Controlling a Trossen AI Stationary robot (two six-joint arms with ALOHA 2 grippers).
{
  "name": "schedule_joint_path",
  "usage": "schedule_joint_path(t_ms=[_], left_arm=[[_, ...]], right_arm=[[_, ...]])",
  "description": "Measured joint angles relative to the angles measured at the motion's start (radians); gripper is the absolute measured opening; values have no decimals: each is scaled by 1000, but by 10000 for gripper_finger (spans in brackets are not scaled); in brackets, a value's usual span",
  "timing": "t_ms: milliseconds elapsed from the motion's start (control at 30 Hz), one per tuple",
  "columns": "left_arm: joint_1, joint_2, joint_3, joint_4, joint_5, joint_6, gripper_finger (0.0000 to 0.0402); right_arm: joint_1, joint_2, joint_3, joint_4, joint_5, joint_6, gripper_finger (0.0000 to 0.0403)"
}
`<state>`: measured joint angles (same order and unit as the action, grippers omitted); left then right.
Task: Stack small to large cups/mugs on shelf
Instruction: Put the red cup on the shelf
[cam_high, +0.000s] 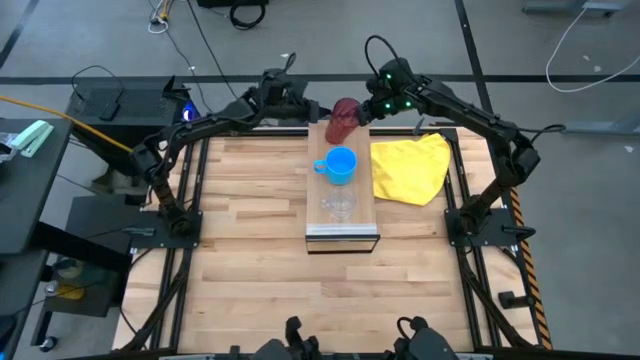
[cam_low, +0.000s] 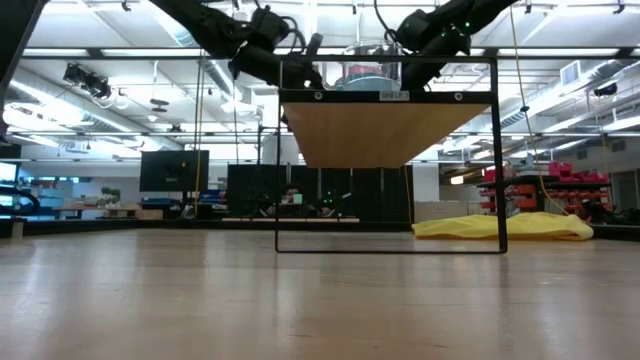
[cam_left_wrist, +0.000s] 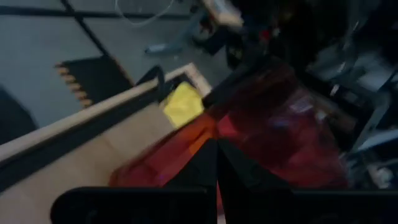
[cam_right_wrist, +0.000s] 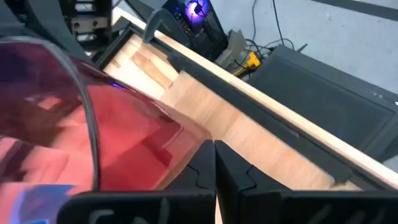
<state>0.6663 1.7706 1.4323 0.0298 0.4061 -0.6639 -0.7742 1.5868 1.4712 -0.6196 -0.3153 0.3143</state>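
Note:
The dark red tumbler (cam_high: 341, 120) is tilted over the far end of the light-wood shelf (cam_high: 341, 232), between both grippers. My left gripper (cam_high: 318, 110) is shut at its left side, and my right gripper (cam_high: 364, 109) is shut at its right side. The tumbler (cam_left_wrist: 280, 130) fills the left wrist view and shows again as the tumbler (cam_right_wrist: 68, 137) in the right wrist view. The bright blue mug (cam_high: 340, 165) stands upright mid-shelf. The small clear glass cup (cam_high: 340, 207) stands nearer the shelf's near end. My left gripper meets the tumbler's side wall (cam_left_wrist: 186, 146) with shut fingers, coming level from the table's left. Whether it pinches the wall or only presses, I cannot tell. My right gripper meets the tumbler's wall (cam_right_wrist: 186, 140) with shut fingertips, slanting down from the right. Its hold is also unclear; the tumbler leans, not upright.
A crumpled yellow cloth (cam_high: 410, 168) lies on the table right of the shelf. The shelf's dark metal frame (cam_low: 497, 160) raises the board well above the tabletop. Bare wood lies to the shelf's left (cam_high: 250, 200) and near side. Cables and boxes sit beyond the far edge.

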Motion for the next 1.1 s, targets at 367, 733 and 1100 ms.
schedule_joint_path(t_ms=[367, 733, 1100], left_arm=[[-3, 0, 44, -201, -47, 74, 11], [-9, 0, 44, -264, -51, 74, 20], [-2, -1, 44, -271, -53, 74, 21]], right_arm=[[28, -9, 0, -62, 53, -1, 1], [58, -10, 0, -64, 53, -10, 1], [56, -47, 0, -131, 149, -28, 1]])
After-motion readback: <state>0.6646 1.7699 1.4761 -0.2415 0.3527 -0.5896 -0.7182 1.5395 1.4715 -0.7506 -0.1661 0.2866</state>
